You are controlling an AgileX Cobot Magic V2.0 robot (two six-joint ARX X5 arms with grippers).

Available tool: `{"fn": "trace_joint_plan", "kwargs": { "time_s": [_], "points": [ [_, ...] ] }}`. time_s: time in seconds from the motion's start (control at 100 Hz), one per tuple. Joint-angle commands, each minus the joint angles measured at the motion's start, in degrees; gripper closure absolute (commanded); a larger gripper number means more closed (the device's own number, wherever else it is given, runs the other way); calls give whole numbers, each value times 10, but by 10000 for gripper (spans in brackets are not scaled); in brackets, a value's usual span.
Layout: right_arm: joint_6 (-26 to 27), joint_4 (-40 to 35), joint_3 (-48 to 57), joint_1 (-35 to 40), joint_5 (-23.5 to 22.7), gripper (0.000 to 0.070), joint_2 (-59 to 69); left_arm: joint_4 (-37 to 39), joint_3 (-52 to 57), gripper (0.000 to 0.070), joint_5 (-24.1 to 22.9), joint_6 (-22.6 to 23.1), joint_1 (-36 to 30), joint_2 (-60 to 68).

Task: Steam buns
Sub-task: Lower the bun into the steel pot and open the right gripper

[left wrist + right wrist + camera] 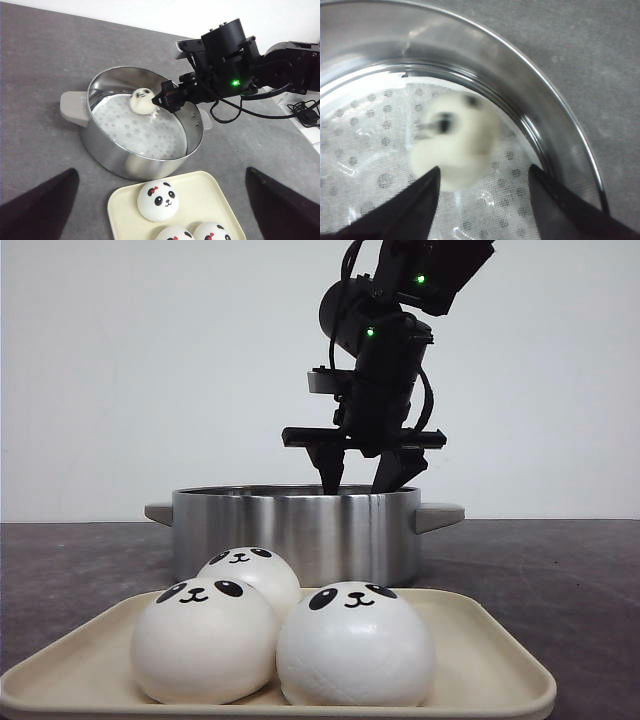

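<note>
The right end effector [161, 100] hangs spread over the pot [100, 145], one bun [141, 100] blurred between its fingers, apparently dropping. It could bounce against the wall. Three buns [355, 645] wait on the tray [500, 675].

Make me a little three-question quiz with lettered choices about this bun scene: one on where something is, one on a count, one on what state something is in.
1. Where is the bun that has left the tray?
A. On the bare table
B. Inside the steel pot
C. On the pot's handle

2. How many buns sit on the tray?
A. Two
B. Three
C. Five

3. How are the right tool's fingers?
A. Spread apart
C. Pressed together
B. Hidden entirely

Answers:
1 B, the lone bun shows within the steel pot over its perforated liner.
2 B, three buns sit on the cream tray.
3 A, the right tool shows a gap between its fingers, with the bun blurred just beyond.
</note>
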Motion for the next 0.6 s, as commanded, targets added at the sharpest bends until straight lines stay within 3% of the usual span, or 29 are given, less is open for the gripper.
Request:
{"fn": "trace_joint_plan", "kwargs": {
  "time_s": [0.0,0.12,0.16,0.22,0.45,0.59],
  "points": [
    [-6,-15,20,2,-8,347,13,5,6,23,-2,3,-2,3],
    [-7,-78,54,2,-15,388,-3,5,6,34,-1,3,-2,15],
    [-11,-95,64,3,-19,485,-14,5,6,34,-1,1,-4,26],
    [-22,-112,72,6,-26,700,-42,5,6,34,-1,0,-10,43],
    [-37,-119,72,39,-22,690,-217,3,6,31,-4,-14,-83,155],
    [-57,-119,72,71,-16,690,-332,4,6,19,-49,-21,-148,232]
  ]
}}
